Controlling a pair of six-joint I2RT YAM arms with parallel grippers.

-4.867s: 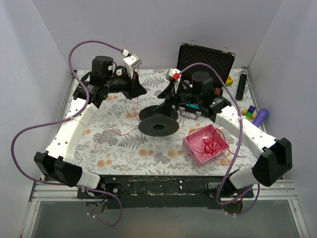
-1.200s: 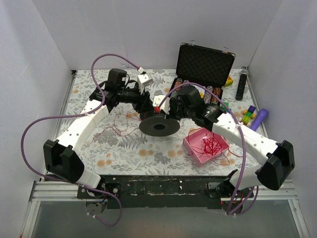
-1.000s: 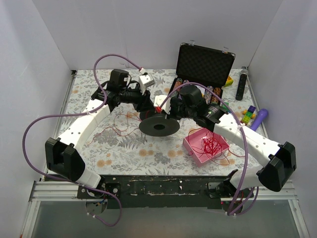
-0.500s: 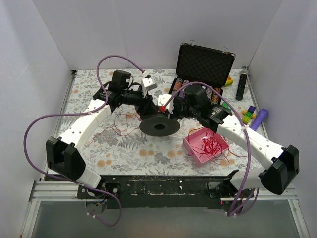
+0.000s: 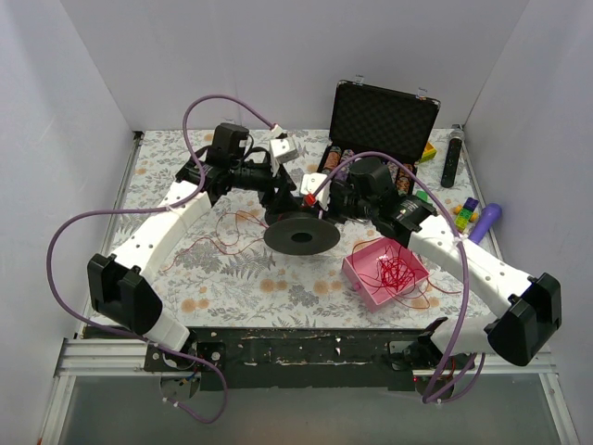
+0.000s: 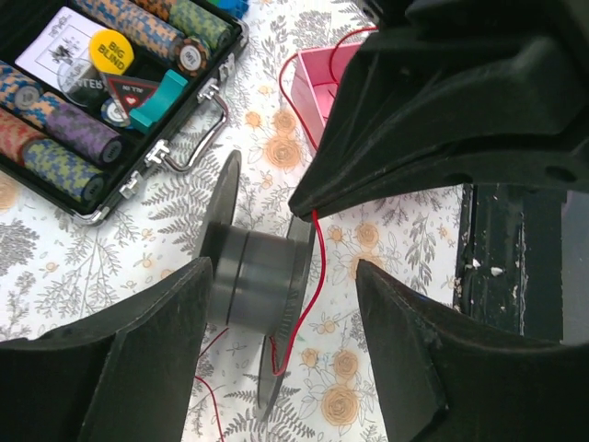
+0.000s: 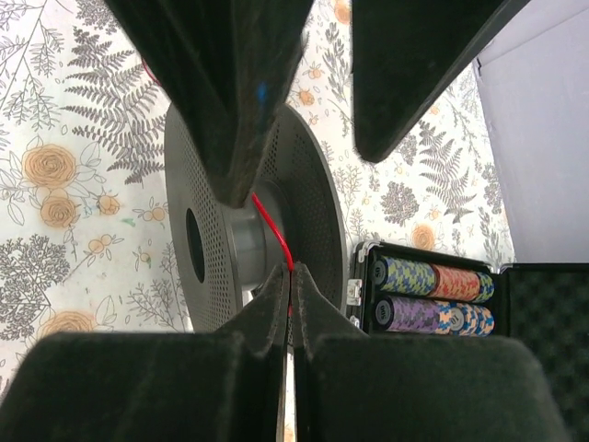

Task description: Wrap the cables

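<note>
Cables (image 5: 394, 269) lie tangled in the pink tray (image 5: 358, 281). One red strand (image 7: 273, 224) runs off the spool (image 7: 212, 285) into the pinched-shut right gripper (image 7: 288, 274), passing between the wide-spread left gripper (image 6: 283, 276) fingers.

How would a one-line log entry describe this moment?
right gripper: shut on red cable | left gripper: open near spool | cable: lies across spool hub

The flower-printed bench (image 5: 232, 278) carries a black spool (image 5: 299, 236) at its middle, a pink tray (image 5: 357, 273) at the near right and an open black case (image 5: 384, 111) at the far right. Thin red cables (image 5: 222, 243) lie loose left of the spool.
</note>
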